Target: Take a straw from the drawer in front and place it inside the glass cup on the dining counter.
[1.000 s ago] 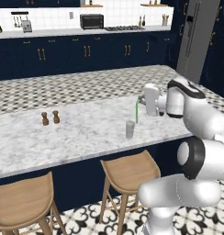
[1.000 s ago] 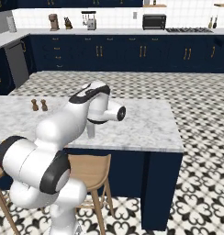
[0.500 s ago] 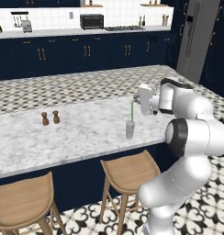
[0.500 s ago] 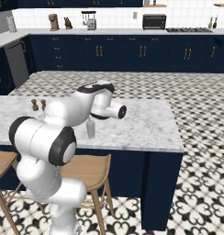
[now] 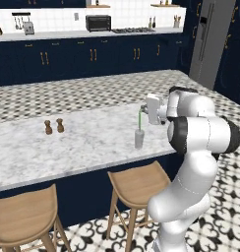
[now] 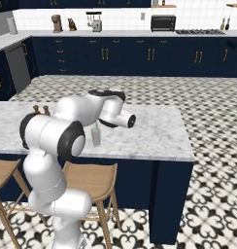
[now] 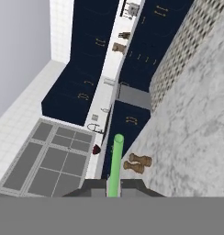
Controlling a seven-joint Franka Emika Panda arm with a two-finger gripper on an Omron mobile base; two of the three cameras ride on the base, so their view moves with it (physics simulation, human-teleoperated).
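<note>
The gripper is pinched tight on the top of the green straw. The straw hangs straight down, and its bottom end is in the glass cup. The cup stands near the front edge of the dining counter. Two small brown shakers stand well apart to the cup's left.

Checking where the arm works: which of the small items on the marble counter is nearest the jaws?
The glass cup, clear, directly under the gripper holding the green straw; the two brown shakers stand far off.
</note>
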